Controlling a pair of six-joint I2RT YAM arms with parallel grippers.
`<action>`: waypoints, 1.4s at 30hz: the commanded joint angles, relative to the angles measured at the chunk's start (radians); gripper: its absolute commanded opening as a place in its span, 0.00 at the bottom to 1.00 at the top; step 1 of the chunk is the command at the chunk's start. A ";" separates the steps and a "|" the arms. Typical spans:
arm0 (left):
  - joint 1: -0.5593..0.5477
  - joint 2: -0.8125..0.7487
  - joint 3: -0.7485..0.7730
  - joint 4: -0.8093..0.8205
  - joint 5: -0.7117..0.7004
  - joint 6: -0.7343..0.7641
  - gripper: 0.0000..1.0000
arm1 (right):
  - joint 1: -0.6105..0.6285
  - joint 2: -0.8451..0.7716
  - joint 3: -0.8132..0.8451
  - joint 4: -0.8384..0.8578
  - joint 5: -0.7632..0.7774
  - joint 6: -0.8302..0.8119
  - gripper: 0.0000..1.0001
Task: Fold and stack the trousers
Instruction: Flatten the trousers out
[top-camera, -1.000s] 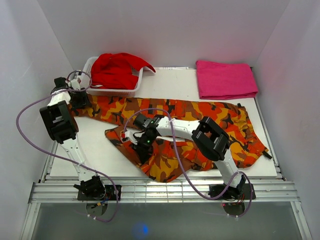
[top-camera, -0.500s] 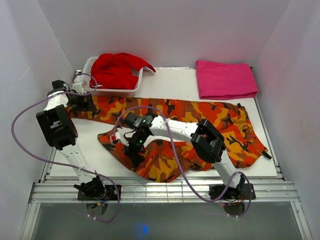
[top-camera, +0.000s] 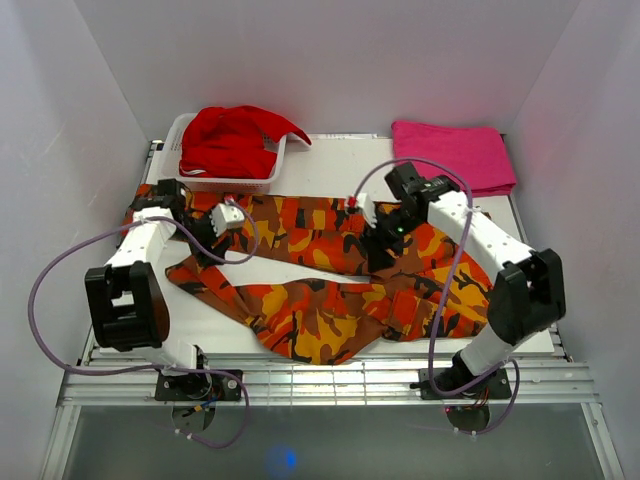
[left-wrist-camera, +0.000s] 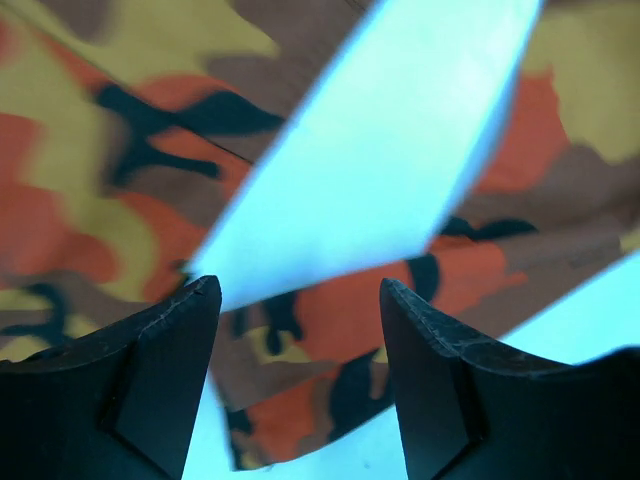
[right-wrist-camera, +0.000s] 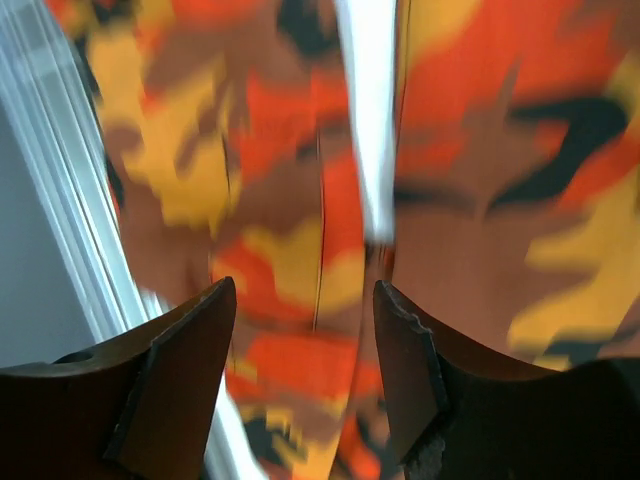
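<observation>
The camouflage trousers (top-camera: 330, 300) lie spread across the white table, waist to the right and both legs reaching left. My left gripper (top-camera: 203, 247) hovers over the left ends of the legs, between the two. In the left wrist view it (left-wrist-camera: 298, 288) is open, with only the trousers (left-wrist-camera: 330, 330) and table below it. My right gripper (top-camera: 379, 248) hangs over the middle of the trousers near the crotch. The right wrist view shows it (right-wrist-camera: 305, 288) open above blurred trousers fabric (right-wrist-camera: 290, 200), holding nothing.
A white basket (top-camera: 225, 183) at the back left holds a plain red garment (top-camera: 232, 140). A folded pink cloth (top-camera: 452, 158) lies at the back right. White walls close in both sides, and a metal rail (top-camera: 320, 380) runs along the near edge.
My right gripper opened, let go of the lower leg and swung right to the trousers' middle. My left arm moved from the far left corner inward. The lower leg's end now lies further left.
</observation>
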 joint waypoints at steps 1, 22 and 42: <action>-0.003 0.020 -0.043 -0.053 -0.152 0.200 0.74 | -0.100 -0.071 -0.135 -0.181 0.178 -0.209 0.63; 0.014 0.160 -0.184 0.139 -0.453 0.371 0.49 | -0.364 0.091 -0.266 0.035 0.419 -0.317 0.48; 0.077 0.280 0.069 -0.072 -0.289 0.099 0.00 | -0.531 -0.102 -0.214 -0.207 0.439 -0.442 0.50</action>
